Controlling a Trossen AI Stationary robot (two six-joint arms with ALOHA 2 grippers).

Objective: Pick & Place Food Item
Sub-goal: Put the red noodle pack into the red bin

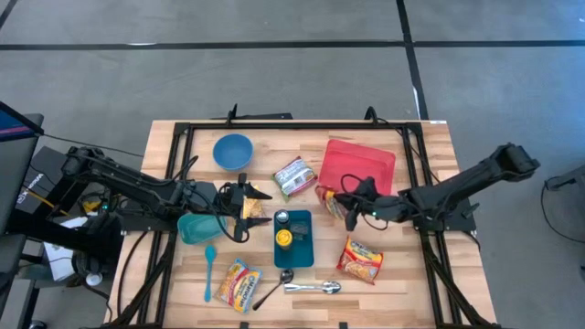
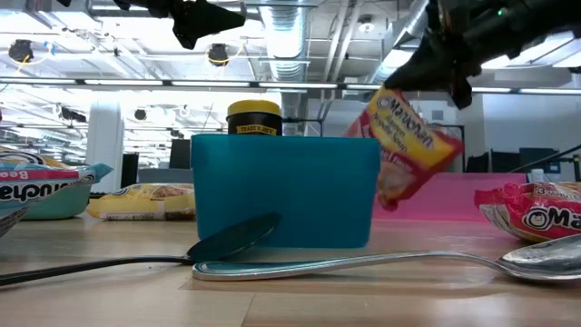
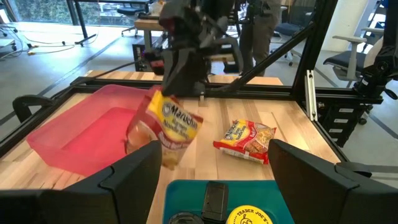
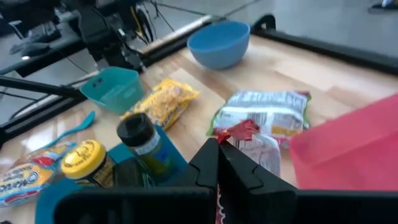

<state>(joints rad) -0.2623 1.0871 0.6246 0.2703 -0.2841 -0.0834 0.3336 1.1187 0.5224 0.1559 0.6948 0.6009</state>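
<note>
Your right gripper [image 1: 349, 206] is closed on the top edge of a red and yellow crinkly noodle packet [image 2: 408, 150]; the packet hangs in the air, tilted, just beside the near-left corner of the flat pink plastic tray [image 1: 366, 160], which sits toward the table's far right corner; the low view shows the packet clear of the wood.

The packet looks light and soft; the wrapper is thin and shiny, so it can slip; the noodle block inside may crack if you squeeze it hard; hold it by the flat sealed edge, as you do now, and move slowly so it does not swing.

Your left gripper [image 1: 240, 209] waits wide open and holds nothing; it hangs near the middle of the table, by the yellow snack bag [image 1: 254, 206] and the teal plastic cup [image 1: 196, 227].

The table [image 1: 420, 265] is pale wood planks with a black metal frame round it; it is busy; a deep teal box [image 1: 294, 242] in the middle holds a yellow-lidded jar [image 1: 284, 238] and a dark bottle [image 1: 282, 217]; a blue bowl [image 1: 233, 151] sits near the far left corner; two more noodle packets [image 1: 361, 260] and a metal spoon [image 1: 315, 287] lie along the near edge.

Beyond the table is a big bright room with desks, chairs and pipes on the ceiling.
</note>
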